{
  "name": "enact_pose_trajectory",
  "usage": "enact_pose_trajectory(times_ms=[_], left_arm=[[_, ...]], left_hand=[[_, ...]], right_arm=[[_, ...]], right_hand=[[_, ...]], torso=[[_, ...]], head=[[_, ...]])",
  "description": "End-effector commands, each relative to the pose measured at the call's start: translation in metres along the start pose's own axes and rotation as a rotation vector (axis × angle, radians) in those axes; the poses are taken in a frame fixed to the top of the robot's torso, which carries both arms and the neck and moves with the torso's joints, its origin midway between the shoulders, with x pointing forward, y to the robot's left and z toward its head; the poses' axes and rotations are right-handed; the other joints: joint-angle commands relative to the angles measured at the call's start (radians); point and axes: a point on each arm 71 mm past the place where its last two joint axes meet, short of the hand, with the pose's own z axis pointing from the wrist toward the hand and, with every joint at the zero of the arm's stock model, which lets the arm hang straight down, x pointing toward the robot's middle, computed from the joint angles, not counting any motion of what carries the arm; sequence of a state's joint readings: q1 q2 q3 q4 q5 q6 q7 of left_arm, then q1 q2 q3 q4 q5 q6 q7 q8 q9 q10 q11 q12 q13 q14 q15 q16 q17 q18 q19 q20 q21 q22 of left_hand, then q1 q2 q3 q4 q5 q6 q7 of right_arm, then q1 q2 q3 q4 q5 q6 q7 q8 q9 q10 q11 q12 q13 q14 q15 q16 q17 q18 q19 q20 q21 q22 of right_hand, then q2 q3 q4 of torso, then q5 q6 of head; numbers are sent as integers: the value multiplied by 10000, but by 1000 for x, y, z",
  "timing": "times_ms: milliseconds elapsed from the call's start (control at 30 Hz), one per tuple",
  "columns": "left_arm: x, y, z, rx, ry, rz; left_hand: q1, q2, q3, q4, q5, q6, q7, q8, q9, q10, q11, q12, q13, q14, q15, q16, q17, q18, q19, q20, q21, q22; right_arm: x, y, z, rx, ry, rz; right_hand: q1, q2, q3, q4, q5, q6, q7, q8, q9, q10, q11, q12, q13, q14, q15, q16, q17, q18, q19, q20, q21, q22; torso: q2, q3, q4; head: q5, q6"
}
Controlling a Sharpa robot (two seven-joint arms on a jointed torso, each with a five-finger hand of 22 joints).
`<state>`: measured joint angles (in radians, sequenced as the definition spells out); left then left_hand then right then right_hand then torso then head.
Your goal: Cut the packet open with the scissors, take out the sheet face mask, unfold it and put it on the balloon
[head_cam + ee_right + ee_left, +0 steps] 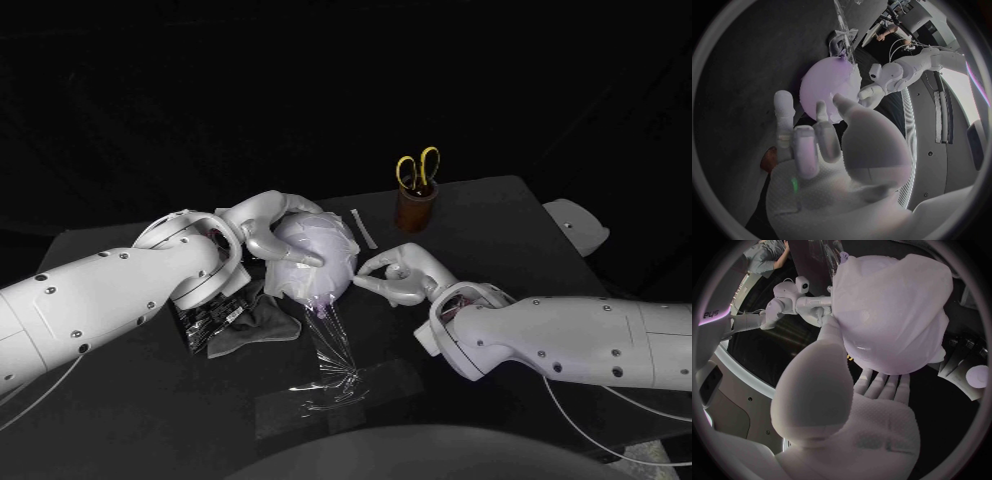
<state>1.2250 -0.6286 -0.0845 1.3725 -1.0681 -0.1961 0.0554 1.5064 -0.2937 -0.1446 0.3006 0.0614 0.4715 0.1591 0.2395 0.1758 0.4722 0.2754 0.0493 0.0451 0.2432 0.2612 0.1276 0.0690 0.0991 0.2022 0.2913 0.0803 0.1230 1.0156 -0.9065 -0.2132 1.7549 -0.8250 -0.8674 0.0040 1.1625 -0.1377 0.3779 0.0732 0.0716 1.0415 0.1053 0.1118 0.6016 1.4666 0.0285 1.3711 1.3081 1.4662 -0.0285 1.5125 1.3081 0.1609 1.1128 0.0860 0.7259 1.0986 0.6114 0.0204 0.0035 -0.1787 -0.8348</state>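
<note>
Nearest the robot, a clear stand rises from the table and carries the balloon. The opened packet lies dark and flat just beside the stand, under the left forearm.

Right hand: at the balloon's right flank, fingers curled in, thumb and one fingertip drawn close together. In the right wrist view the fingers stand close to the balloon's edge. Cannot tell whether they pinch the mask's rim or close on nothing.

Sheet face mask: out of the packet, unfolded and draped over the balloon's upper half. In the left wrist view it sits as a pale, creased cap, with bare balloon showing below its lower edge.

Left hand: holds the balloon from its top and left side, thumb across its front, fingers curved over the top.

Farther back, a white strip lies on the table. Beyond it the scissors stand handles-up in a brown holder.

Judgement: the step in hand is seating the mask, the last of the task. To do it well:
- Left hand braces lightly. The balloon will give and roll on its thin stand if squeezed.
- Right hand draws the loose edge down and round, smoothing outward from the crown so the creases flatten.
- Release the right hand before the left, so a clinging wet sheet does not lift off with the fingers.
</note>
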Motion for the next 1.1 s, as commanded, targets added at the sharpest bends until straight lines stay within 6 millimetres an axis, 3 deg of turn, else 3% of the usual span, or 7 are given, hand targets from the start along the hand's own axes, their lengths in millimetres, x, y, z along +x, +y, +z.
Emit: enact_pose_trajectory(times_ms=[33,700,867,967,1000,1100], left_arm=[[2,0,0,-4,130,-51],[2,0,0,2,181,-69],[3,0,0,8,193,-75],[3,0,0,7,198,-78],[3,0,0,7,199,-80],[3,-1,0,7,203,-82]], left_hand=[[-27,-75,-1,18,-17,84,1363,64,17,1,-50,-58,-7,32,32,-32,-10,-69,62,13,49,3],[-15,-67,15,18,-16,121,1363,80,26,14,-58,-55,-5,44,25,-33,-8,-64,98,10,63,21],[-10,-64,19,18,-16,129,1363,83,28,17,-60,-54,-4,48,23,-34,-7,-62,106,8,66,23],[-10,-64,19,18,-16,129,1363,83,28,17,-60,-54,-4,48,23,-34,-7,-62,106,8,66,23],[-10,-64,19,18,-16,129,1363,83,28,17,-60,-54,-4,48,23,-34,-7,-62,106,8,66,23],[-10,-64,19,18,-16,129,1363,83,28,17,-60,-54,-4,48,23,-34,-7,-62,106,8,66,23]], right_arm=[[1,3,0,-294,-129,-15],[11,9,6,-557,15,-41],[12,9,9,-568,-51,-84],[12,9,10,-587,-157,-104],[11,9,11,-613,-251,-111],[10,10,11,-711,-444,-119]], right_hand=[[82,0,-34,-47,-55,87,-9,23,-8,586,-42,50,1638,708,-44,69,1499,39,85,-3,50,11],[392,-15,-13,-203,-144,165,-22,-13,-114,589,-54,104,1671,713,-56,82,1516,31,105,-28,67,46],[541,91,57,-264,-183,235,-42,-11,-154,594,-71,132,1686,721,-70,95,1539,27,123,-37,91,71],[864,395,301,-407,-224,429,-136,59,-166,651,-150,337,1789,747,-130,130,1610,8,207,-62,221,155],[1112,635,511,-530,-228,594,-233,137,-148,708,-229,538,1890,788,-186,187,1733,-20,318,-83,399,260],[1457,855,793,-794,-228,809,-357,270,-87,804,-345,889,2066,874,-299,311,2002,-77,543,-127,760,468]], torso=[[0,0,-7],[-11,1,-6],[-5,0,2],[-1,-2,4],[0,-3,4],[0,0,1]], head=[[0,-12],[-12,-44],[-16,-38],[-17,-40],[-16,-43],[-12,-51]])
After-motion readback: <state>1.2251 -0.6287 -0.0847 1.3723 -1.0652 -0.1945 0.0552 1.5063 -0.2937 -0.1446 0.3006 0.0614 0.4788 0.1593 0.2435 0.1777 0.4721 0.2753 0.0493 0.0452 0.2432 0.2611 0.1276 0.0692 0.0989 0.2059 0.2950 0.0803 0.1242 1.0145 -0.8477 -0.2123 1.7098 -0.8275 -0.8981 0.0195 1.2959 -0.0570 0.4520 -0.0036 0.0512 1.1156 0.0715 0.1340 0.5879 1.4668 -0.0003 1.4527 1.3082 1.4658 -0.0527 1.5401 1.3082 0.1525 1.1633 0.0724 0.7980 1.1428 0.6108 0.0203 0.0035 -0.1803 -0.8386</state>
